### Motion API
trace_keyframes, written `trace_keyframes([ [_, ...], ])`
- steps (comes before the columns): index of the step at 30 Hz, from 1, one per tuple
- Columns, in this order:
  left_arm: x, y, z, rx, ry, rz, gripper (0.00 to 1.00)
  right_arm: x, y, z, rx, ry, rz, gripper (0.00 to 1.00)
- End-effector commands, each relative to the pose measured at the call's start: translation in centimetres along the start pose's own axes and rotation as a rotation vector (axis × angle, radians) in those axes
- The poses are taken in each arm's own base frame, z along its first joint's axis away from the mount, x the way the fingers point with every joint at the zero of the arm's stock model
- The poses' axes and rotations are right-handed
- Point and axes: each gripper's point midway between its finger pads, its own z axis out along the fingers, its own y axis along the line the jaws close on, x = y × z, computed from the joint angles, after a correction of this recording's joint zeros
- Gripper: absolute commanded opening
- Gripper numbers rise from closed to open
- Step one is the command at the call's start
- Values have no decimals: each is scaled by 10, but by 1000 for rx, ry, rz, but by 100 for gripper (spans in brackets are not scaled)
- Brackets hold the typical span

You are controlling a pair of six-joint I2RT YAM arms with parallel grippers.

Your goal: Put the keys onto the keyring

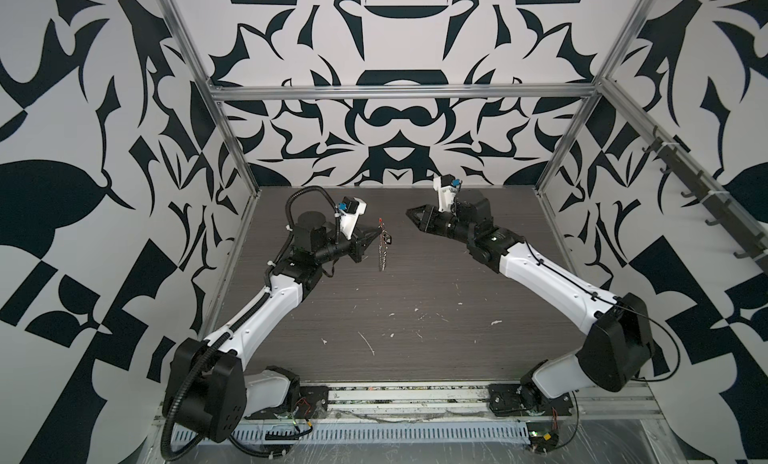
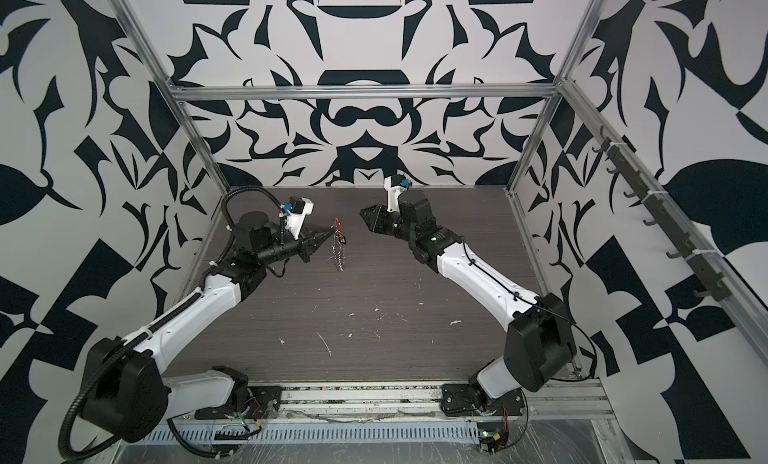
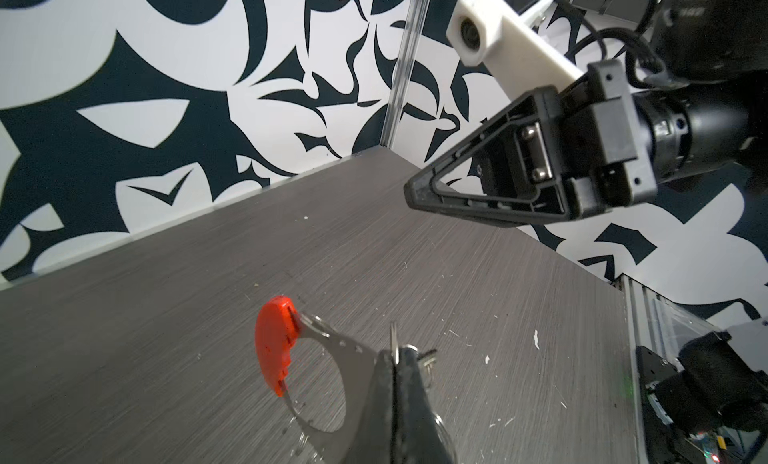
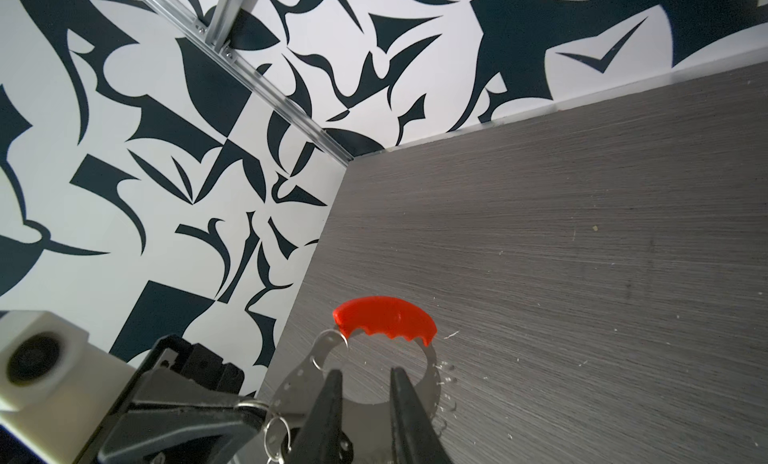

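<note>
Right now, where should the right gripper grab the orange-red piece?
Probably its middle, pinched smooth outer edge to scalloped inner edge, from the right arm's side. The orange-red piece faces the open right gripper flat-on and sits clear of the left gripper, shut on the silver arc.

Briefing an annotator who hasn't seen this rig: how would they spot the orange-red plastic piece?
Above the grey table, the left gripper holds up a silver bunch. The orange-red plastic piece caps its curved band, the only colour among rings and chain.
</note>
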Motion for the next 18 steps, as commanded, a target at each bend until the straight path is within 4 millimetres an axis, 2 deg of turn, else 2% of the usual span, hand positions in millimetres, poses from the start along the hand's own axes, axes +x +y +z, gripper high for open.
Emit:
trace_keyframes([
  [1,-6,4,0,-16,-28,10,0,-7,30,-11,-103,-12,-40,26],
  [5,-10,2,4,19,-57,-25,0,-6,33,-12,-109,3,-67,26],
  [7,-3,6,13,34,-49,-42,0,-5,33,-13,-108,5,-90,27],
  [10,-9,10,16,31,-58,-63,0,-8,33,-8,-112,-6,-113,27],
  [14,-11,5,15,53,-59,-78,0,-7,40,-2,-144,18,-145,28],
  [18,-11,9,13,51,-75,-75,0,0,37,0,-175,13,-124,30],
])
